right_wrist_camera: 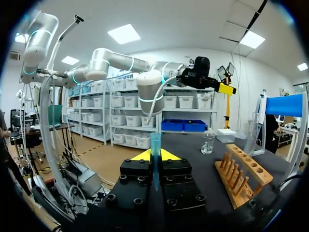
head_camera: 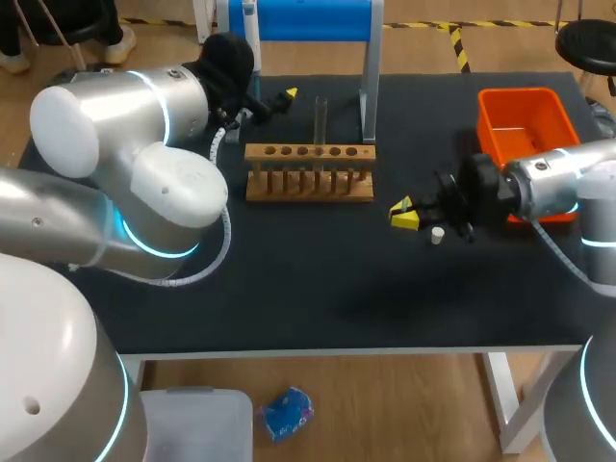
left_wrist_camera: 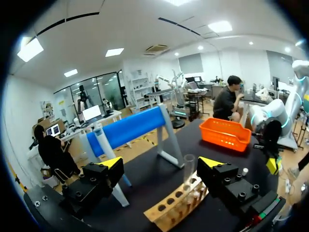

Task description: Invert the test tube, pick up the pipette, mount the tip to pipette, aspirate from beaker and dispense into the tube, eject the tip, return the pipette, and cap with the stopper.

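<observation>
Quick status from my end. My left pincer [head_camera: 287,94] hangs near the far edge of the desk [head_camera: 318,289], just left of the test tube [head_camera: 320,117]. In the left wrist view its fingers are wide apart with nothing between them, and the tube sits just ahead of the gap.

The tube stands upright in the wooden rack [head_camera: 309,173], which sits mid-desk, toward the far edge. The blue stand [head_camera: 298,19] runs along the far edge behind it. The pipette [left_wrist_camera: 103,143] hangs at the stand's left end.

My right pincer [head_camera: 404,214] is over the right half of the desk, just right of the rack. In the right wrist view the yellow tips are pinched together on a slim blue tip [right_wrist_camera: 155,144] that sticks up between them.

The little white stopper [head_camera: 437,235] lies on the desk right beside that pincer. The orange bin [head_camera: 525,120] is in the far right corner. The beaker [right_wrist_camera: 208,143] stands on the desk past the rack's far-left end, below my left pincer.
</observation>
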`<state>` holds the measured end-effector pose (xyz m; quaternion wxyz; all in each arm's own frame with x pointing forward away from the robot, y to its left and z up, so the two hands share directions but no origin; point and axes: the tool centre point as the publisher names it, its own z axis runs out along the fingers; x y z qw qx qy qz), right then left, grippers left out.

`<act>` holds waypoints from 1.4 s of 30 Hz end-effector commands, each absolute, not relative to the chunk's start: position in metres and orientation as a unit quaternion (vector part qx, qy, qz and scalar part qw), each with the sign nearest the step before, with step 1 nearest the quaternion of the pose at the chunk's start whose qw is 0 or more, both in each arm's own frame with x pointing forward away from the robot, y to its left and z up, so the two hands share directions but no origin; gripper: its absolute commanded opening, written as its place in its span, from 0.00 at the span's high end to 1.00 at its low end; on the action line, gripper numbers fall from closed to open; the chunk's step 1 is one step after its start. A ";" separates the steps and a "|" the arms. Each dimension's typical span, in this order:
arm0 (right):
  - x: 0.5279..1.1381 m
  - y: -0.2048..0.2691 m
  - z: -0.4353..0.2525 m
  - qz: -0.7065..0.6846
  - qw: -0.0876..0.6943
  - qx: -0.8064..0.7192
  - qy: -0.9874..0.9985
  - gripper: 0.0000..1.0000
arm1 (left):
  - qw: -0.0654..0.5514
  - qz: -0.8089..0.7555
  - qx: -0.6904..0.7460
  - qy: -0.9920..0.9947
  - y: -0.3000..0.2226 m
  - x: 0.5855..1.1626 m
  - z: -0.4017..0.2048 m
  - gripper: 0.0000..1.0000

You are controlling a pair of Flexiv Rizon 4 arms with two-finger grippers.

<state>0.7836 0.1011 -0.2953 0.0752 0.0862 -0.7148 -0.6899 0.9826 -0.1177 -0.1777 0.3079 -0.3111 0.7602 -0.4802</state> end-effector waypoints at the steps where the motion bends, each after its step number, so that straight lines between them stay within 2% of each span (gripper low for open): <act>1: 0.784 0.100 -0.295 -0.690 0.076 0.087 -0.715 1.00 | 0.332 -0.486 -0.323 0.742 -0.120 0.997 -0.187 0.00; 26: 0.784 0.100 -0.295 -0.690 0.076 0.087 -0.715 1.00 | 0.356 -0.480 -0.451 0.663 -0.106 1.069 -0.189 0.00; 42: 0.784 0.100 -0.295 -0.690 0.076 0.087 -0.715 1.00 | 0.363 -0.478 -0.469 0.648 -0.106 1.087 -0.194 0.00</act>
